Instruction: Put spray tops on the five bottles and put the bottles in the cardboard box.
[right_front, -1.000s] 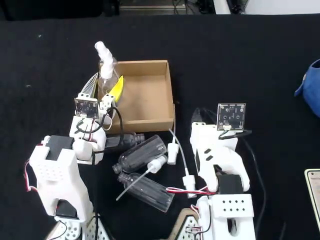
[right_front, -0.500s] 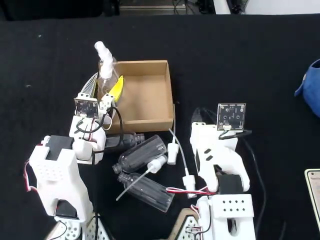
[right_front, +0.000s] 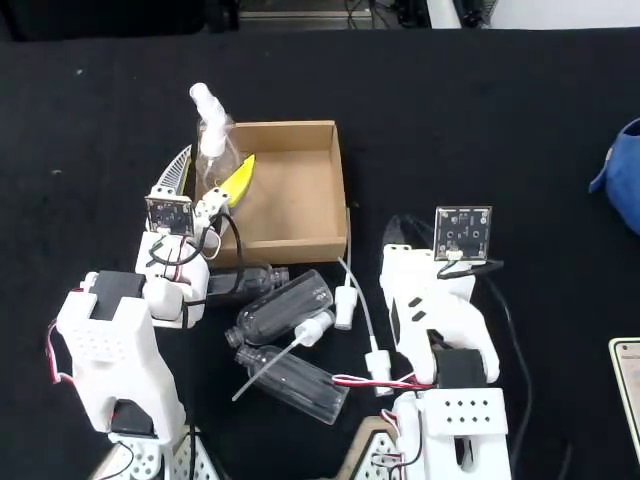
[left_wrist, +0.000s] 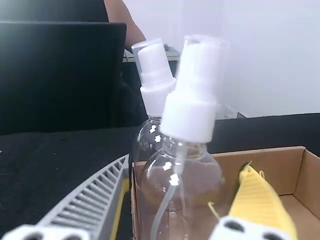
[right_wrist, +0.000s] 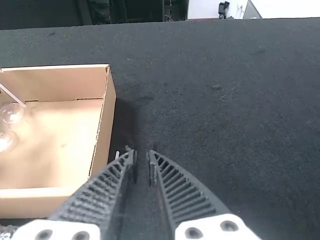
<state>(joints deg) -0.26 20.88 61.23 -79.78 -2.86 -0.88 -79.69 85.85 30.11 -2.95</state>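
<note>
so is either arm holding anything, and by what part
Nothing held: the left gripper is open around a bottle in the box; the right gripper is empty.

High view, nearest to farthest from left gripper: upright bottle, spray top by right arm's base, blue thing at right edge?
1. Upright bottle, between the left gripper's open fingers, at the box's left corner.
2. Spray top, lying beside the right arm's base.
3. Blue thing, far right edge.

We get even room light; black table (right_front: 500, 120) swallows shadows, white wall (left_wrist: 270, 55) blows out, small glints on the bottle (left_wrist: 175, 185).
</note>
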